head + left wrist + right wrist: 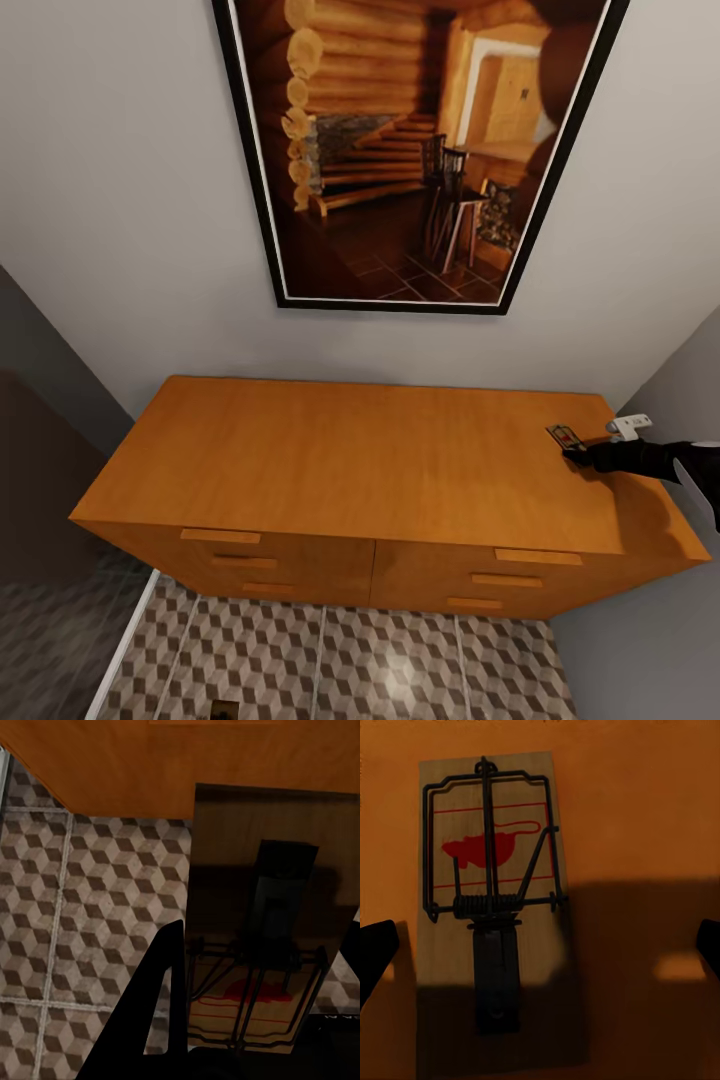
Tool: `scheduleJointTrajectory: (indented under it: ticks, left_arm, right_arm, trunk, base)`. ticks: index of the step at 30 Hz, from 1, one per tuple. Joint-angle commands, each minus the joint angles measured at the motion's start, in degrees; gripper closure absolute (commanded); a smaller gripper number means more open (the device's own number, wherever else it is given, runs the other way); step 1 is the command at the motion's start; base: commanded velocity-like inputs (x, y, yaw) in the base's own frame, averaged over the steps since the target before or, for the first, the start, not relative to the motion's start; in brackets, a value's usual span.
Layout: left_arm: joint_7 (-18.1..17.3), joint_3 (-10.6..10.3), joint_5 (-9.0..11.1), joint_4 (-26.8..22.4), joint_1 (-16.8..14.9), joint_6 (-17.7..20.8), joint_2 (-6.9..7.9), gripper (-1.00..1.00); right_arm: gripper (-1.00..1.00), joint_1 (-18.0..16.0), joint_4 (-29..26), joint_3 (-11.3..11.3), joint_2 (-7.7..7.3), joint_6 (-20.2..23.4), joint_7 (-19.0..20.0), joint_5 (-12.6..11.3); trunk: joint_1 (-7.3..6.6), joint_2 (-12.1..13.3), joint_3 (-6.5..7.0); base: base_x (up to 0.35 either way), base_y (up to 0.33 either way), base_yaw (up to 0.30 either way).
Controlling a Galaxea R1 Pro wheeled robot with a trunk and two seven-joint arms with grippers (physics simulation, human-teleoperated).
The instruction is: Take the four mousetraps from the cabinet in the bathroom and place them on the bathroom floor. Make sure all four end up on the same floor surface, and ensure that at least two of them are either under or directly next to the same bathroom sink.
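Fingers of our right gripper spread wide over a mousetrap lying on the cabinet, our left gripper clamps another mousetrap above the bathroom floor, neither yet placed

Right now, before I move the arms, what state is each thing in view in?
Cabinet: drawers all shut.
Mousetrap on the cabinet top: lying flat near the right end, not gripped.
Right claw: open, hovering over that mousetrap, fingers apart on either side.
Left claw: shut on a second mousetrap, held above the bathroom floor.
Small dark object at the bottom edge of the head view: the end of the mousetrap in the left claw.
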Motion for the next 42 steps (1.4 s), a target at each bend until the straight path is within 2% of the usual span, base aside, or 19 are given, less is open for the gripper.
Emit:
scheduleJointTrajectory:
  ticks: [1,14,15,42]
  left_arm:
    - [0.5,-0.4,-0.2,0.2,-0.1,-0.2,-0.09,1.00]
    - [0.5,-0.4,-0.2,0.2,-0.1,-0.2,-0.09,1.00]
    - [0.5,-0.4,-0.2,0.2,-0.1,-0.2,-0.09,1.00]
    - [0.5,-0.4,-0.2,0.2,-0.1,-0.2,-0.14,1.00]
  right_arm:
    - [-1.00,0.1,1.2,0.4,-0.02,0.5,0.0,-0.3]
    - [-1.00,0.1,1.3,0.4,-0.02,0.4,0.0,-0.3]
    - [1.00,0.1,1.3,0.4,-0.02,0.4,0.0,-0.3]
    - [1.00,0.1,1.4,0.4,0.05,0.5,-0.1,-0.2]
  trunk:
    - [0.06,-0.1,-0.11]
    - [0.06,-0.1,-0.11]
    - [0.06,-0.1,-0.11]
    - [0.06,-0.1,-0.11]
  base:
    - [0.000,0.000,0.000]
    - [0.000,0.000,0.000]
    - [0.000,0.000,0.000]
    - [0.000,0.000,0.000]
